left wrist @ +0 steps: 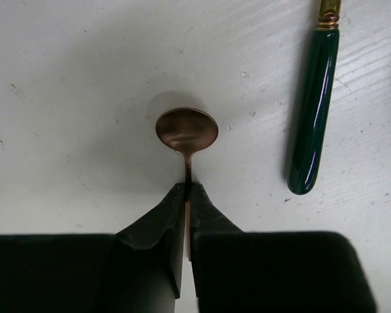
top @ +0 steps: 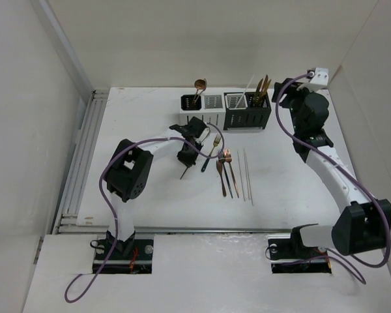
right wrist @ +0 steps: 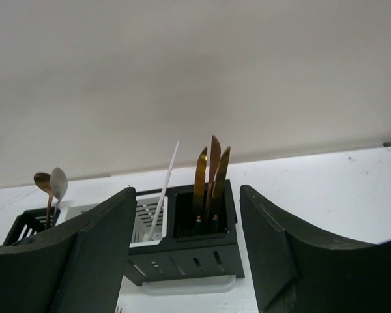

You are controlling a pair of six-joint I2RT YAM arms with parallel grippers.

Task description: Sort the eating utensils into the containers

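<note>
Left fingers [left wrist: 163,218] pinch a shiny copper spoon [left wrist: 186,129] by its thin stem, oval bowl over the matte white table [left wrist: 65,78], glossy green handle [left wrist: 311,111] at 2 o'clock. Right fingers [right wrist: 98,251] spread, facing slotted holders [right wrist: 202,257].

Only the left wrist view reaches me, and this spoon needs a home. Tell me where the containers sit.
Observer: The containers stand in a row at the far side of the table, just beyond the left gripper.
Operator: Name the one holding spoons.
Observer: The leftmost container; a copper spoon stands in it.
Operator: Report the right arm.
Observer: The right gripper hovers right of the row, fingers open and empty.
</note>
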